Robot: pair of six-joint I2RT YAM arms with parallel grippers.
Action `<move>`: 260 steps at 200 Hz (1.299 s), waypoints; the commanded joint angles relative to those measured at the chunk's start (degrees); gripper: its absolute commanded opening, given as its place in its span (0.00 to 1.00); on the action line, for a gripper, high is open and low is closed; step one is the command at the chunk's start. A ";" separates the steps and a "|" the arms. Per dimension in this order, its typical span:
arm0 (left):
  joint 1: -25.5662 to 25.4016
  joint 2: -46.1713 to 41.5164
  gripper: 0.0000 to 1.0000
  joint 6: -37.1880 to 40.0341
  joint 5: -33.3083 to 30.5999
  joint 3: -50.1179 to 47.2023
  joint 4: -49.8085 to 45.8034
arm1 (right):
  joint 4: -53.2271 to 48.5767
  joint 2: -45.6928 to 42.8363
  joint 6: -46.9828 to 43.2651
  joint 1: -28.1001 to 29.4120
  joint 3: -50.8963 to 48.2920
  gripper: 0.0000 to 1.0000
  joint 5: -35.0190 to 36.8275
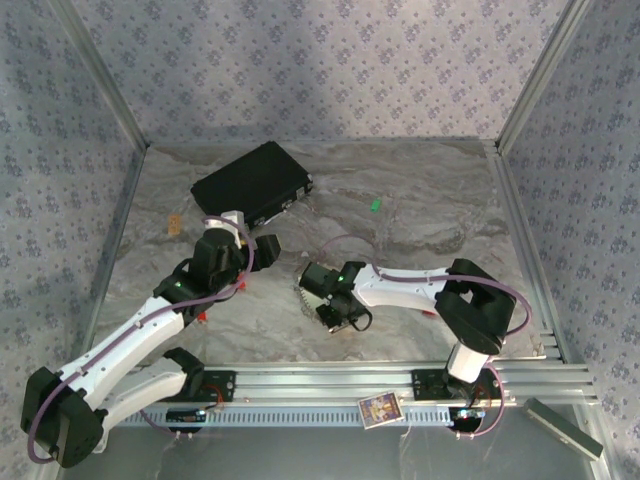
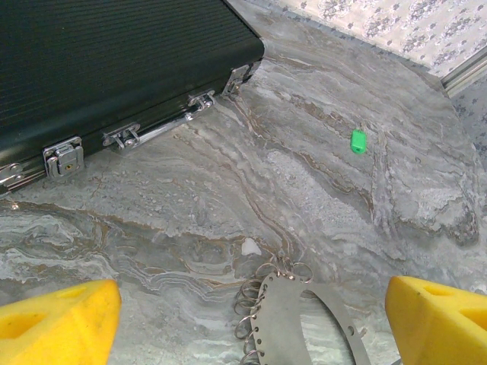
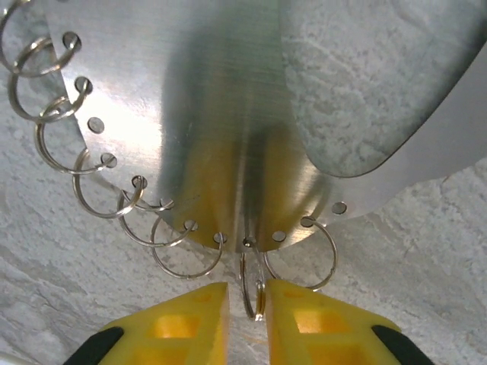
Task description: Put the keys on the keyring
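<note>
Flanking a wire loop of the keyring (image 3: 205, 137), a brushed steel plate, the right gripper (image 3: 247, 304) stood nearly closed; grip undetermined. Beside it the left gripper (image 2: 249, 319) gaped wide, nothing between its tips. One green key (image 2: 358, 141) lay beyond on the marbled grey table (image 2: 152, 228), within patterned walls (image 1: 320, 60).

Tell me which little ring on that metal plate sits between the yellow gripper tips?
The ring on the plate's middle hole, turned edge-on between the right gripper tips; the other rings lie flat to either side.
</note>
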 commanded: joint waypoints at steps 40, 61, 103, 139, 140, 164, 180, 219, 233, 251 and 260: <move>0.27 -0.85 0.89 -0.69 0.67 0.72 0.69 | 0.44 0.48 0.07 -1.23 1.96 0.22 -0.37; 0.26 -0.77 0.89 -0.69 0.82 0.78 0.71 | 0.08 1.16 0.13 -1.42 2.47 0.18 -0.15; 0.24 -0.81 0.89 -0.60 0.78 0.74 0.70 | -0.07 1.58 0.07 -1.44 2.85 0.10 -0.59; 0.28 -0.77 0.89 -0.69 0.83 0.84 0.87 | -0.89 1.88 0.07 -1.48 3.02 0.08 -0.43; 0.25 -0.77 0.89 -0.64 0.83 0.84 0.87 | -0.92 1.89 0.07 -1.50 3.03 0.08 -0.42; 0.23 -0.77 0.89 -0.52 0.79 0.81 0.72 | -1.70 2.12 0.00 -1.64 3.20 0.02 -0.16; 0.26 -0.86 0.89 -0.59 0.79 0.93 0.55 | -1.83 1.90 -0.10 -2.10 3.20 0.00 -0.67; 0.31 -1.28 0.89 1.01 0.21 1.42 0.43 | 0.56 -2.56 -3.20 -1.40 2.33 0.00 1.21; 0.31 -1.26 0.89 2.89 1.18 2.03 0.50 | 1.95 -5.59 -4.33 -0.44 1.55 0.00 3.98; 0.31 -0.65 0.88 7.55 4.18 4.28 -1.01 | 4.76 -9.53 -7.73 -0.28 0.28 0.00 4.67; 0.34 -0.18 0.86 9.86 4.21 5.57 -2.24 | 7.99 -11.85 -9.52 -0.36 -0.59 0.00 5.12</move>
